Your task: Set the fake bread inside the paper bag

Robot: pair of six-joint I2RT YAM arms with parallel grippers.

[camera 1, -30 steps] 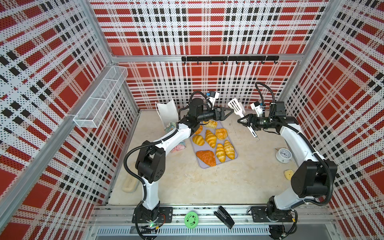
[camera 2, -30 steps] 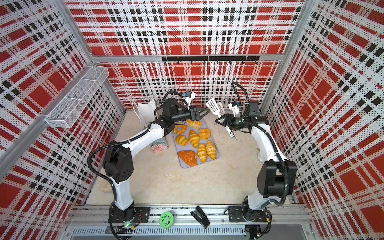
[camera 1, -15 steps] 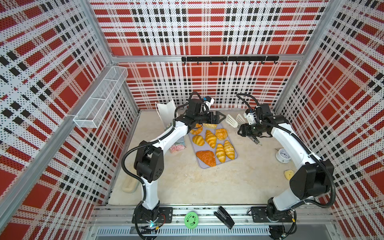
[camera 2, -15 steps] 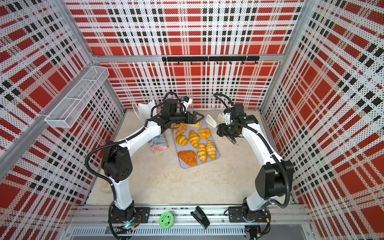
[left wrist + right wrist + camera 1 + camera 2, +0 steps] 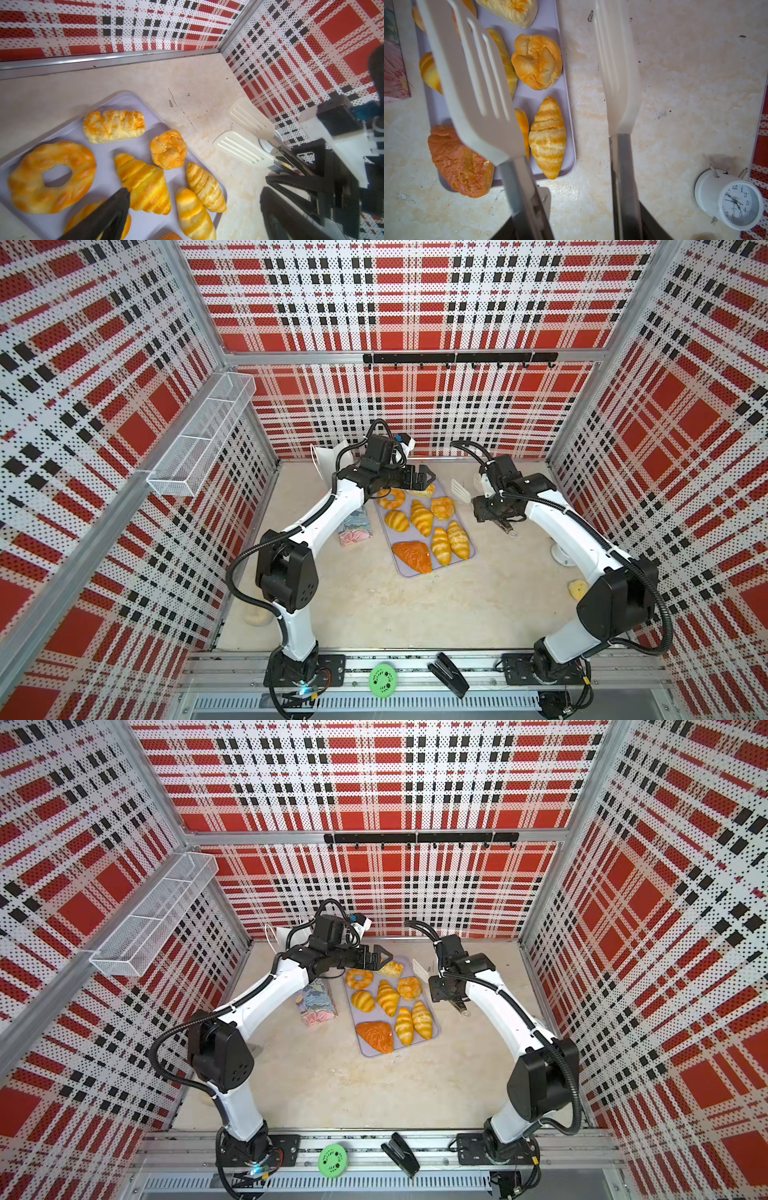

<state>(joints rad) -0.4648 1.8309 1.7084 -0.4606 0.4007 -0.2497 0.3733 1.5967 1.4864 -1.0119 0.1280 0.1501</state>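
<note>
so the left pincer [image 5: 428, 481] hangs spread wide and empty over the 12 o'clock end of the lilac tray [image 5: 108, 149], right pincer [image 5: 482, 501] clamps white tongs [image 5: 477, 83] off its 2 o'clock side

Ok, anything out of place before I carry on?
Two strays lie off the tray: a pale lump at the left edge of the table and a yellow lump at its right edge. The alarm clock may be tipped over. The fake bread itself sits tidily on the tray.

Red plaid walls [image 5: 415, 302], beige tabletop [image 5: 374, 605]
</note>
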